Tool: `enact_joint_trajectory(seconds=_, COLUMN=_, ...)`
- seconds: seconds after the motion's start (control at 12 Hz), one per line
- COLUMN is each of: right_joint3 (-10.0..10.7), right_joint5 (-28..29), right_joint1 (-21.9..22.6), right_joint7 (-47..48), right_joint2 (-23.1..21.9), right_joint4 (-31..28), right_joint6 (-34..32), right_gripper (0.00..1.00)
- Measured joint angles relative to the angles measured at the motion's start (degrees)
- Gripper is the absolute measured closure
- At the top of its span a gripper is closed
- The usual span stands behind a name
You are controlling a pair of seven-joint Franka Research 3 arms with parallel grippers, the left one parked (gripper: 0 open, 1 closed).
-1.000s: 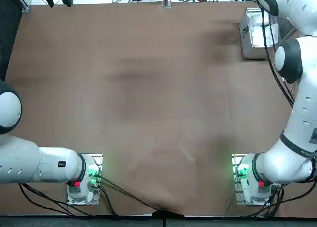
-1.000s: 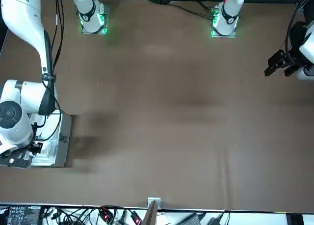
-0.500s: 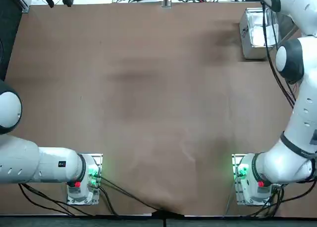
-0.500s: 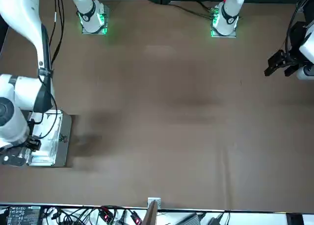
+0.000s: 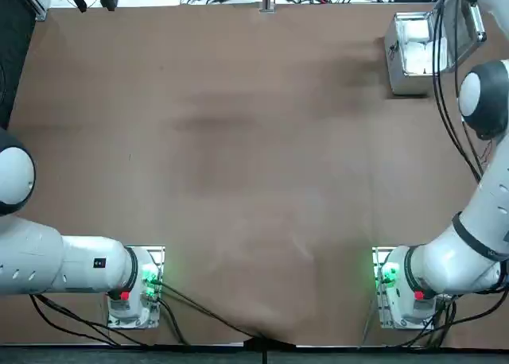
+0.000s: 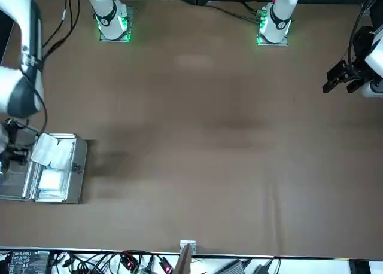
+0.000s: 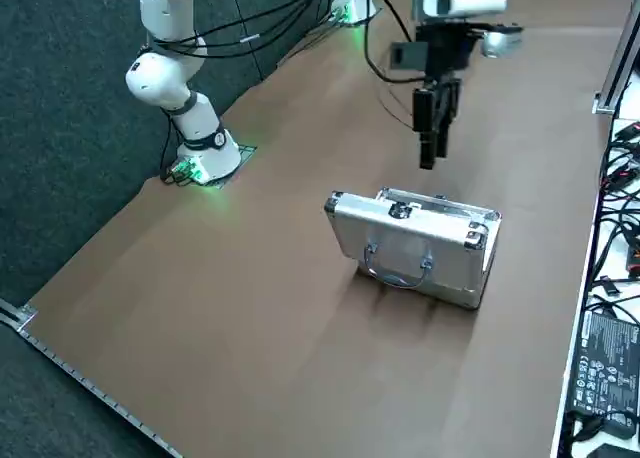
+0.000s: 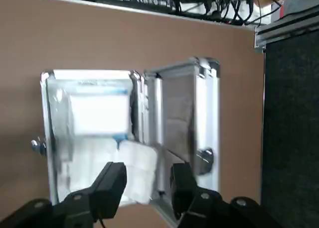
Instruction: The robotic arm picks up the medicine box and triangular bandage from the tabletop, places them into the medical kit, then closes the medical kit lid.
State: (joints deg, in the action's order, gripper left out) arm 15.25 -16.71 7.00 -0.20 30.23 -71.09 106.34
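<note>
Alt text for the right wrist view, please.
Open silver medical kit on a brown table, with the flat square white medicine box and the lumpy white triangular bandage inside. The lid stands open beside the contents. The right gripper, fingers apart, is in the foreground, holding nothing.

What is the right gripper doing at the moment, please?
Right gripper: open, holding nothing, above the open medical kit.

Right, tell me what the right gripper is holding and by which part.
Nothing is held: the right gripper hangs above the medical kit with its jaws apart, and no item sits between them.
</note>
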Motion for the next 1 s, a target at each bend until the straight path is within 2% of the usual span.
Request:
enact_joint_trajectory(seconds=0.08, right_joint3=0.1, right_joint5=0.9, right_joint1=-1.0, right_joint7=-2.6, right_joint2=-0.9, right_joint4=0.0, right_joint6=-1.0, right_gripper=0.42)
enact_joint_trajectory(seconds=0.17, right_joint3=0.3, right_joint5=3.6, right_joint1=-4.1, right_joint7=-7.7, right_joint2=-2.1, right_joint4=0.0, right_joint6=-1.8, right_gripper=0.46)
enact_joint_trajectory(seconds=0.33, right_joint3=0.3, right_joint5=6.1, right_joint1=-7.8, right_joint7=-11.8, right_joint2=-2.4, right_joint4=-0.1, right_joint6=-1.8, right_gripper=0.56)
enact_joint_trajectory(seconds=0.42, right_joint3=0.3, right_joint5=7.6, right_joint1=-9.6, right_joint7=-13.5, right_joint2=-2.4, right_joint4=-0.2, right_joint6=-1.8, right_gripper=0.57)
enact_joint_trajectory(seconds=0.5, right_joint3=0.3, right_joint5=9.3, right_joint1=-11.2, right_joint7=-15.3, right_joint2=-2.2, right_joint4=-0.4, right_joint6=-1.8, right_gripper=0.67)
enact_joint_trajectory(seconds=0.67, right_joint3=0.3, right_joint5=12.5, right_joint1=-13.8, right_joint7=-18.1, right_joint2=-1.4, right_joint4=-0.6, right_joint6=-1.7, right_gripper=0.74)
enact_joint_trajectory(seconds=0.83, right_joint3=0.3, right_joint5=14.7, right_joint1=-15.3, right_joint7=-18.9, right_joint2=-0.3, right_joint4=-0.8, right_joint6=-1.6, right_gripper=0.98)
enact_joint_trajectory(seconds=1.0, right_joint3=0.3, right_joint5=15.4, right_joint1=-15.8, right_joint7=-19.0, right_joint2=1.0, right_joint4=-0.8, right_joint6=-1.5, right_gripper=0.99)
